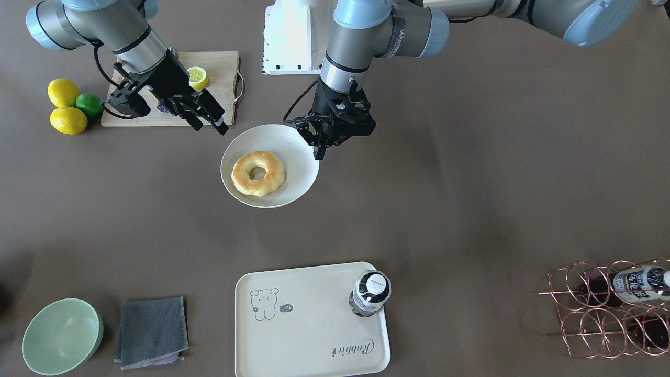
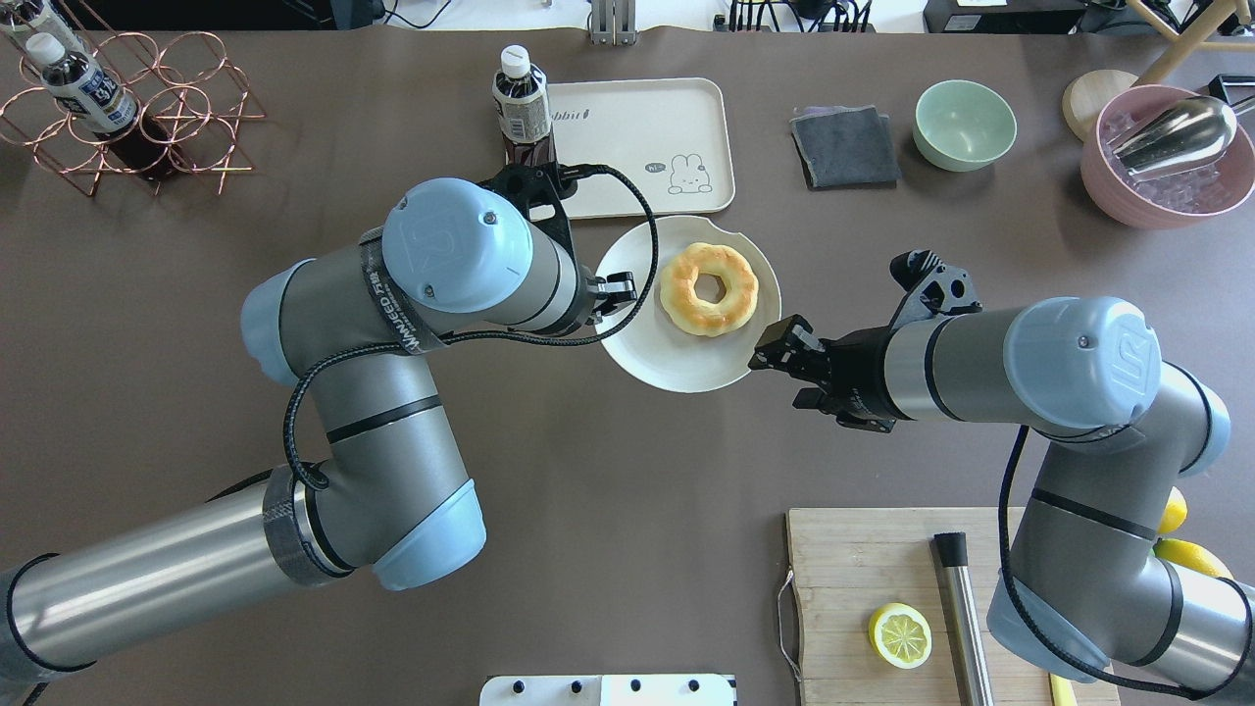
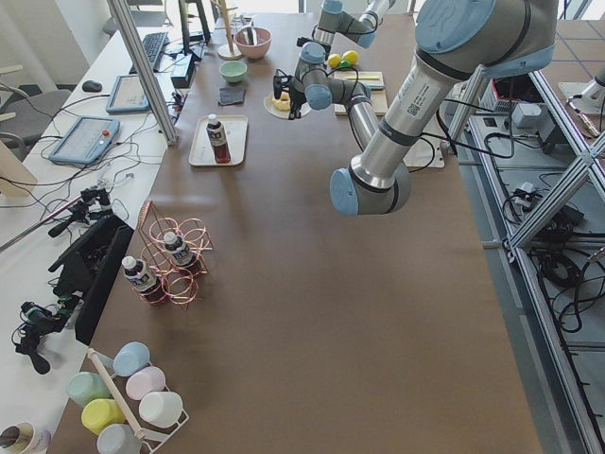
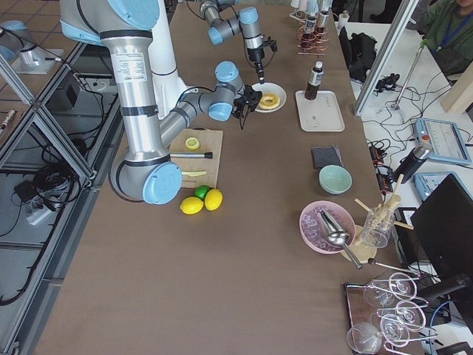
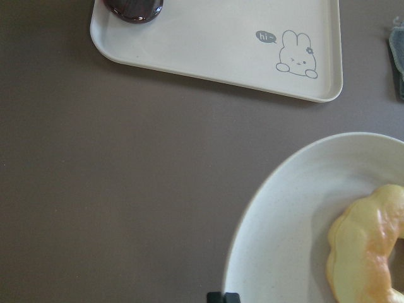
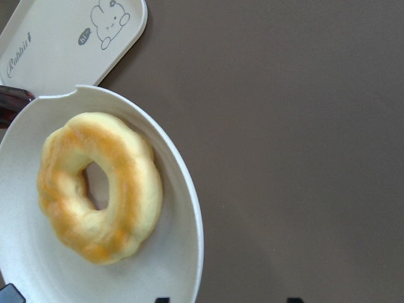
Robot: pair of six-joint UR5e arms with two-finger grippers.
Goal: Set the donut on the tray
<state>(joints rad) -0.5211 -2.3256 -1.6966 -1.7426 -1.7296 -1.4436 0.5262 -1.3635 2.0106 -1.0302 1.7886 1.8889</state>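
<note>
The golden donut [image 1: 239, 177] [image 2: 677, 291] lies on a round white plate [image 1: 293, 140] [image 2: 677, 371] in the middle of the table. My left gripper [image 1: 319, 153] [image 2: 616, 294] points down at the plate's rim, and its fingers are closed on that rim. The left wrist view shows the plate [image 5: 284, 240] and the donut [image 5: 366, 252]. My right gripper [image 1: 211, 129] [image 2: 781, 365] is open and empty just off the opposite rim. The cream tray [image 1: 314, 335] [image 2: 637, 147] [image 5: 221, 50] [image 6: 57, 44] lies beyond the plate. The donut [image 6: 126, 183] also shows in the right wrist view.
A dark bottle [image 1: 371, 293] [image 2: 520, 103] stands on one corner of the tray. A wooden cutting board [image 2: 843, 569] holds a lemon half [image 2: 900, 634]. A grey cloth [image 2: 845, 147], a green bowl [image 2: 965, 125] and a copper wire rack [image 2: 147, 127] stand along the far side.
</note>
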